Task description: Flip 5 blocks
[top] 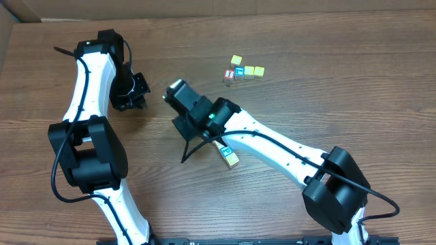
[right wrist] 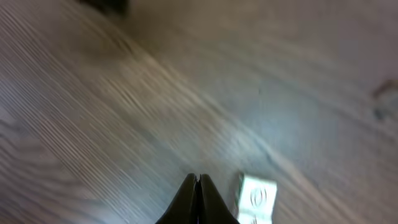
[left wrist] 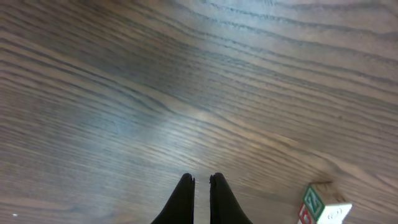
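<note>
Several small blocks [top: 244, 71] sit in a cluster on the far side of the table, showing yellow, blue and red faces. A few more blocks [top: 229, 156] lie side by side under my right forearm. My left gripper [left wrist: 201, 179] is shut with nothing in it, over bare wood at the left [top: 139, 87]. A block with green and red faces [left wrist: 320, 204] lies to its lower right, apart from it. Fingertips touching, my right gripper [right wrist: 198, 180] is shut and empty. A pale block [right wrist: 256, 198] lies just right of it without touching. The view is blurred.
The wooden table [top: 327, 102] fills the view. A black cable [top: 189, 150] hangs from the right arm, which stretches across the middle of the table. Cardboard edges [top: 13, 13] line the far side.
</note>
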Action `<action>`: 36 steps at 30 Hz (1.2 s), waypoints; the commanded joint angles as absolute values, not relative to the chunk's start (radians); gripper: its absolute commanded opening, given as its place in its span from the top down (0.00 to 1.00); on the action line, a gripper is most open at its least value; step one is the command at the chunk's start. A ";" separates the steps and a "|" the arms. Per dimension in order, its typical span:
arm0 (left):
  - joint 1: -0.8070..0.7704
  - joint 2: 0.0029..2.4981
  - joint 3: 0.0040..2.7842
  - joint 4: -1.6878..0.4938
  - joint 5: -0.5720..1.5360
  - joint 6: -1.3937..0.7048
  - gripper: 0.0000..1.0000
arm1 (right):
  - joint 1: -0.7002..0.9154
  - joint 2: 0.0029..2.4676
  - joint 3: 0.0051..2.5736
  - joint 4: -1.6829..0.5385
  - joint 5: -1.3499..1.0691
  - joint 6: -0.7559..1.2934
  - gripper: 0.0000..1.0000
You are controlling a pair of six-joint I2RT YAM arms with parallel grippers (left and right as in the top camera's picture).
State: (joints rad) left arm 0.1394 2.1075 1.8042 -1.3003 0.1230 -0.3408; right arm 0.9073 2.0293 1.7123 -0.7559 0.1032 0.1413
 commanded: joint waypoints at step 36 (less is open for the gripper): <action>0.044 2.075 1.796 -1.187 0.264 -0.236 0.96 | 0.775 2.039 2.124 -1.186 -0.200 0.359 0.96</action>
State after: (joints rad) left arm 0.1059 2.1075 1.8011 -1.1980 0.2123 -0.3042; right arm 0.8318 2.1605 2.0567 -1.1389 -0.1673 0.2718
